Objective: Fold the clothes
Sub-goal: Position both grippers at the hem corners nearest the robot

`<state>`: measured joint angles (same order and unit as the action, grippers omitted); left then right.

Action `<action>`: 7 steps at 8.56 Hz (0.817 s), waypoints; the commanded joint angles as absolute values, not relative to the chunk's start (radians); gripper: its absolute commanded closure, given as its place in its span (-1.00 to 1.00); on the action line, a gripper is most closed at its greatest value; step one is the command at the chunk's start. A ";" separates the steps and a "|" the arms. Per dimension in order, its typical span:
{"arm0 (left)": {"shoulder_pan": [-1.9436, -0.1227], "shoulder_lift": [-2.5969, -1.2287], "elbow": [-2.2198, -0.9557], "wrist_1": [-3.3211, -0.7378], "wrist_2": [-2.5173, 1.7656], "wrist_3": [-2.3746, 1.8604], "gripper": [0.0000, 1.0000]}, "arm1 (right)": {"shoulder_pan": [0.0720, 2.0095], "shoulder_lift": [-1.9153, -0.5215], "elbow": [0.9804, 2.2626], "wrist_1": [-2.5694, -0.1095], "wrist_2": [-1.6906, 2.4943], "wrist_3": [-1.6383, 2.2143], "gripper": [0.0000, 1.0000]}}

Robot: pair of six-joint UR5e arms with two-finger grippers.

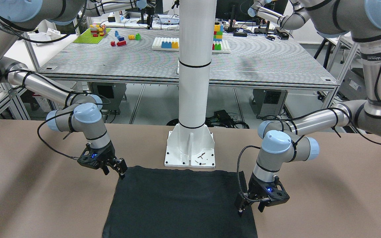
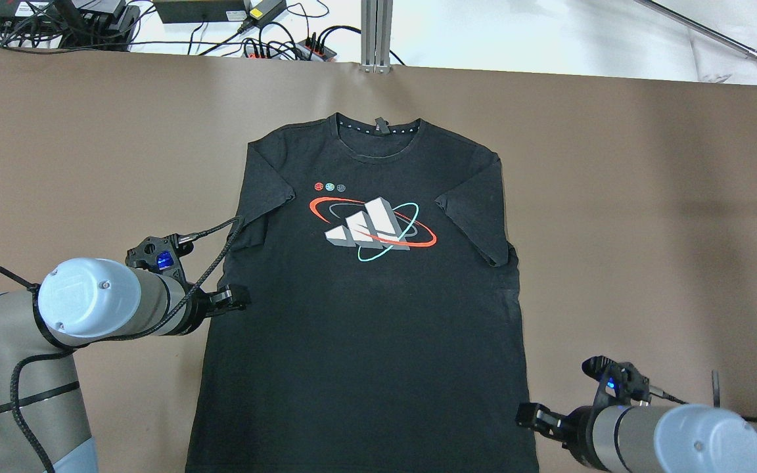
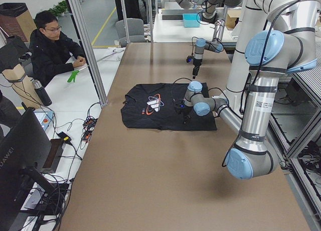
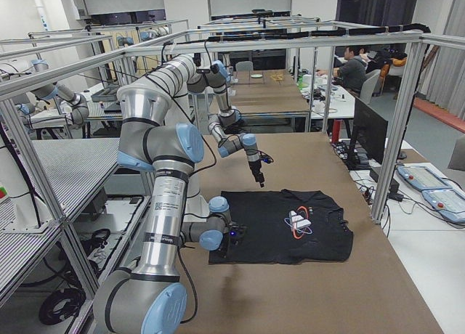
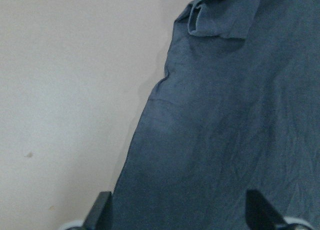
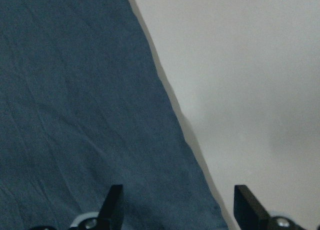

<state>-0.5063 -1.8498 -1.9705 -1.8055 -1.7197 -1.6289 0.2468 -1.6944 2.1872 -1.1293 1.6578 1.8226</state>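
Observation:
A black T-shirt (image 2: 365, 328) with a white, red and teal print lies flat, face up, on the brown table (image 2: 648, 197), collar away from the robot. My left gripper (image 2: 230, 299) is open, low at the shirt's left side edge below the sleeve. In the left wrist view (image 5: 180, 215) that edge runs between the fingers. My right gripper (image 2: 528, 416) is open, low at the shirt's right hem corner. In the right wrist view (image 6: 180, 210) the shirt's edge (image 6: 75, 90) runs between the fingers. Neither gripper holds anything.
The white robot pillar and base plate (image 1: 190, 145) stand just behind the shirt's hem. Cables and power strips (image 2: 273, 43) lie beyond the table's far edge. A seated operator (image 3: 52, 47) is beyond that edge. Bare table surrounds the shirt on both sides.

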 commanded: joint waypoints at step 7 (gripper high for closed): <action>-0.500 -1.858 -1.971 -1.805 -1.687 -1.632 -0.88 | 0.097 -1.623 2.155 -1.338 1.514 1.896 -0.43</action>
